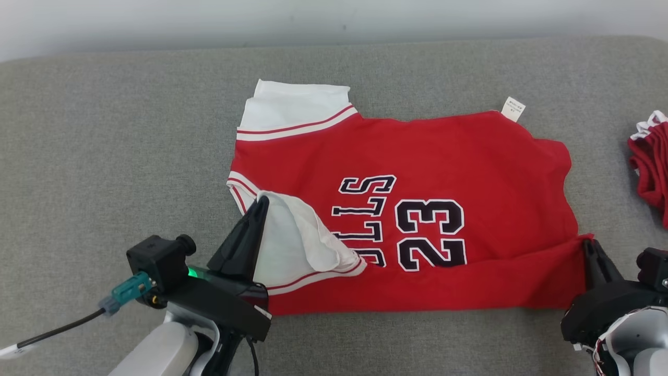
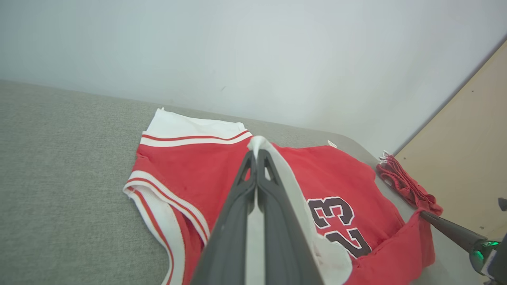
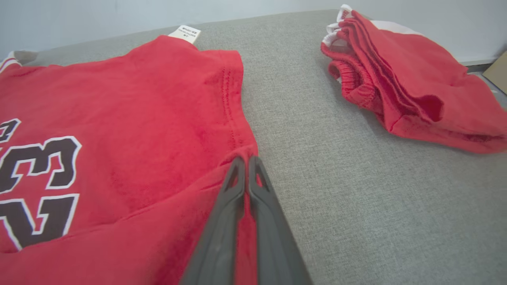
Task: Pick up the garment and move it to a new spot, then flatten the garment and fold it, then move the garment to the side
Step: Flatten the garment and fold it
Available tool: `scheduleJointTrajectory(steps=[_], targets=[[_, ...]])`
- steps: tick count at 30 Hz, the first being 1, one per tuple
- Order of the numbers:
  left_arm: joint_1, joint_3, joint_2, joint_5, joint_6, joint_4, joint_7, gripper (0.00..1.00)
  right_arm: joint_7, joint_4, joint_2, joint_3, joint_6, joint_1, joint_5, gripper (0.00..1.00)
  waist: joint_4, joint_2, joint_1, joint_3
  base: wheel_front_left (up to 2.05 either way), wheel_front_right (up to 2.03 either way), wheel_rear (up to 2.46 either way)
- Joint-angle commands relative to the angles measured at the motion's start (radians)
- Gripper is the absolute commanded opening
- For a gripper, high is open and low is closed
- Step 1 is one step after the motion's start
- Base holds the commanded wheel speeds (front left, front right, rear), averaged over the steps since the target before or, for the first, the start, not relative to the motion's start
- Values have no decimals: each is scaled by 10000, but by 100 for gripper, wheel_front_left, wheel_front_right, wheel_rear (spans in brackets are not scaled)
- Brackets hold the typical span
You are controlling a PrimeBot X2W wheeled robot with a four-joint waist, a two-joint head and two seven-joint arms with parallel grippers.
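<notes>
The garment [image 1: 443, 156] is a red jersey with white sleeves and a black "23", lying across the grey surface with its near edge lifted and folded over. My left gripper [image 1: 261, 201] is shut on the white sleeve at the jersey's near left corner; in the left wrist view the white cloth shows pinched between the fingers [image 2: 237, 206] of my left gripper [image 2: 255, 152]. My right gripper [image 1: 588, 243] is shut on the red hem at the near right corner, and in the right wrist view my right gripper [image 3: 246, 159] clamps the red fabric [image 3: 119, 99].
A second red garment [image 1: 649, 162] lies bunched at the right edge of the grey surface [image 1: 104, 130], also seen as a folded red pile [image 3: 404, 79]. A pale wall [image 2: 253, 47] runs behind. A tan panel [image 2: 475, 150] stands at the far right.
</notes>
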Motion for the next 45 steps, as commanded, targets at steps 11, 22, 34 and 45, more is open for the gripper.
scheduleJointTrajectory(steps=[11, 22, 34, 45], targets=[[-647, 146, -13, 458, -62, 418, -50, 0, -530, 131, 184, -352, -27, -447, -304, 0, -77, -1, -2, 351, 0, 0, 0], [-1656, -147, -344, 850, -200, 1667, 165, 0, -674, 687, 131, -446, -27, -909, -678, 0, -61, -1, -2, 579, 0, 0, 0], [-2571, -587, -797, 1714, -123, 3741, -11, 100, -871, 1349, 234, -646, -27, -1247, -965, 100, -150, -1, -2, 361, 0, 0, 0], [-1921, -603, -235, 2860, 880, 4145, -203, 100, 238, 647, 307, -1234, -27, -660, -846, 100, -158, -1, -2, -403, 0, 0, 0]])
